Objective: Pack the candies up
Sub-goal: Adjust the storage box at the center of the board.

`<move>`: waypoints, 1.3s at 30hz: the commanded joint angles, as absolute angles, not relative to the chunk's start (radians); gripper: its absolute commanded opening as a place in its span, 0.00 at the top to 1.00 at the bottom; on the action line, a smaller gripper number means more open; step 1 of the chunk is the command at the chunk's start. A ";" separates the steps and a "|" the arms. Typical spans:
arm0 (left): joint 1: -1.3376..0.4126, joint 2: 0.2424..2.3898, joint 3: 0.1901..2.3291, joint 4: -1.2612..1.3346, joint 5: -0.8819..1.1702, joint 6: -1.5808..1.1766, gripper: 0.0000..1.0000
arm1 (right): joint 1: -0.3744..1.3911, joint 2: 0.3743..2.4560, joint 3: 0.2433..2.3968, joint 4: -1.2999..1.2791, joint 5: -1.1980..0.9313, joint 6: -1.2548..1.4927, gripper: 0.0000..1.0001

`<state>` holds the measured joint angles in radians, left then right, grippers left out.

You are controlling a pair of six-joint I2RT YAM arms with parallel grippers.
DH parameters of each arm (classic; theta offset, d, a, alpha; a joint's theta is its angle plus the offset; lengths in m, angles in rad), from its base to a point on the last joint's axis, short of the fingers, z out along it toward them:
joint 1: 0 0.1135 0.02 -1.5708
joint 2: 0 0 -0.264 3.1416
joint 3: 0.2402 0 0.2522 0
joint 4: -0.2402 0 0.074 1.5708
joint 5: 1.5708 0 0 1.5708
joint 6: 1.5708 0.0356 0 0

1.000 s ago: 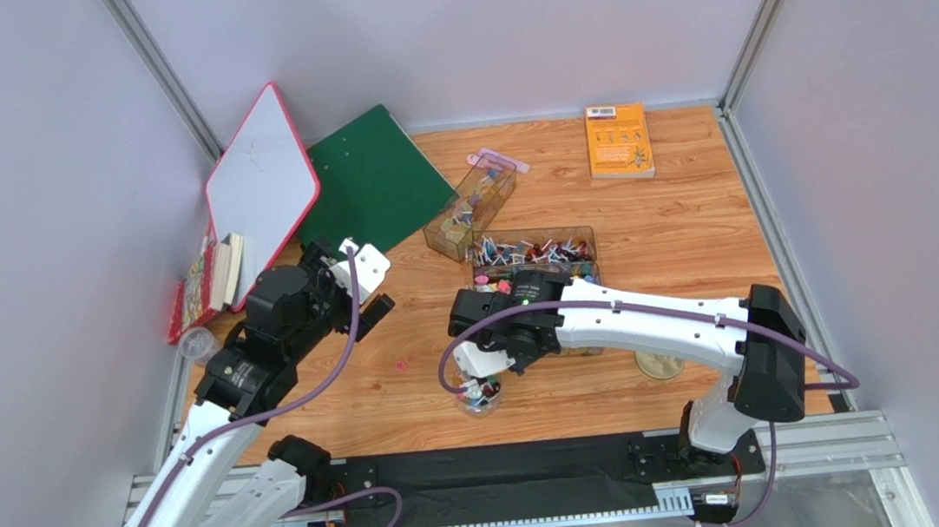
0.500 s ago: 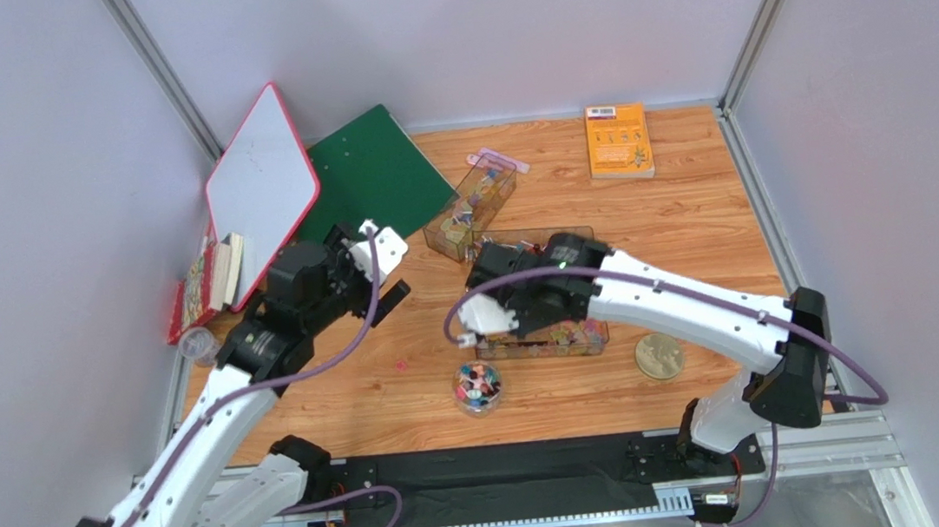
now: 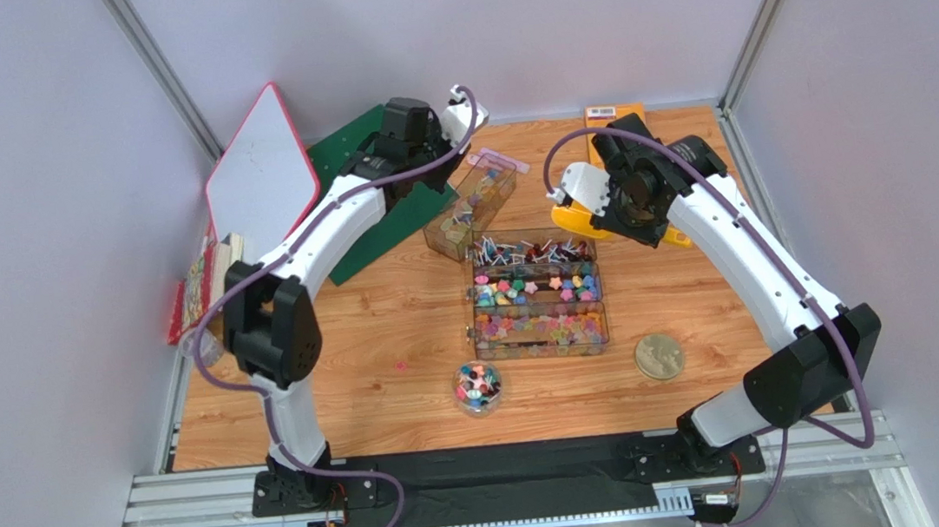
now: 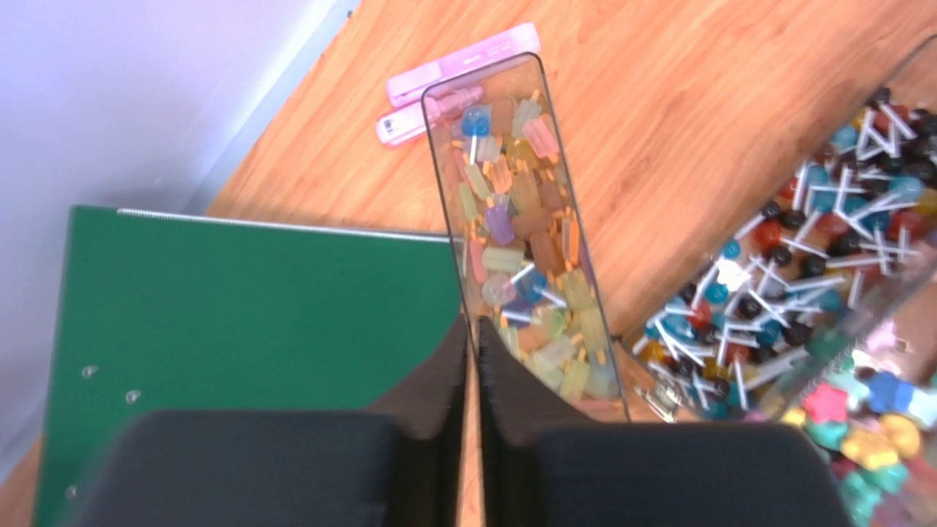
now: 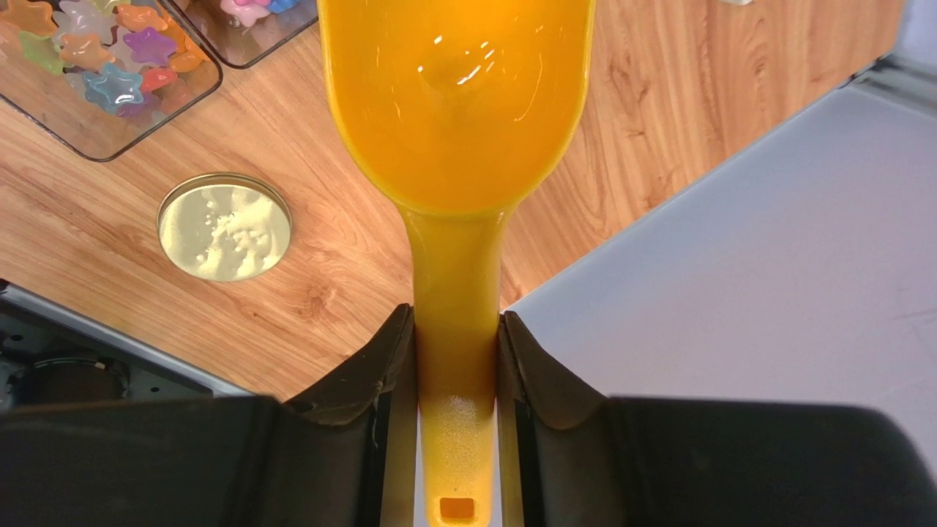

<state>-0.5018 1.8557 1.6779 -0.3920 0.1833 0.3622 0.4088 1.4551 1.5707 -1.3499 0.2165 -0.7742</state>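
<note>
Tiny, glossy, bite-sized, in pink, yellow, green, blue and orange: candies (image 3: 479, 386), filling one small round jar (image 3: 460, 398) at 6 o'clock on the table (image 3: 365, 340), close to its front edge. Upright, open at the top.

More sweets straight up at 12 o'clock from the jar, in one clear tray (image 3: 479, 341) of three rows: lollipops (image 4: 803, 275) with ball heads and white sticks in the far row, star shapes (image 3: 537, 292) in the middle, paler small pieces in the near row.

At 11 o'clock from the tray, one long clear box (image 4: 484, 70) lying on a slant, full of pastel ice-lolly shapes (image 4: 528, 231). Touching its far end, pink plastic pieces (image 4: 473, 64), two by the look of the left wrist view.

At 3 o'clock from the jar, well apart, one round gold lid (image 5: 224, 227), flat on the wood.

At 1 o'clock from the tray, one yellow scoop (image 5: 456, 99), bowl empty, handle clamped in the right gripper (image 5: 456, 329), fingers snug against both its sides.

At 11 o'clock on the table, the left gripper (image 4: 474, 335), hanging over the spot where the long box meets one green folder (image 4: 242, 318). Jaws all but touching, only a thin slit, nothing between them.

Further out: one white board (image 3: 259, 181) leaning at 10 o'clock, and one orange book (image 3: 614, 117) at 1 o'clock, partly behind the right arm.
</note>
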 commanded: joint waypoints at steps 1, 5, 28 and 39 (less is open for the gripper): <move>-0.528 2.015 1.874 -0.408 0.190 0.319 1.00 | 0.335 1.462 1.585 -1.324 0.141 -0.767 1.00; -0.554 2.158 2.038 -0.437 0.184 0.331 1.00 | 0.255 1.471 1.580 -1.309 0.112 -0.767 1.00; -0.575 2.494 2.367 -0.701 0.248 0.253 0.99 | 0.155 1.516 1.555 -1.293 0.031 -0.741 1.00; -0.617 2.473 2.306 -0.761 0.343 0.305 1.00 | 0.144 1.548 1.559 -1.292 0.043 -0.779 1.00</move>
<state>-0.5835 2.5061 2.3138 -0.7235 0.2550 0.2928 0.1574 1.5352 1.5505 -1.3243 0.0406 -0.7605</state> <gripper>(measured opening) 0.007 0.268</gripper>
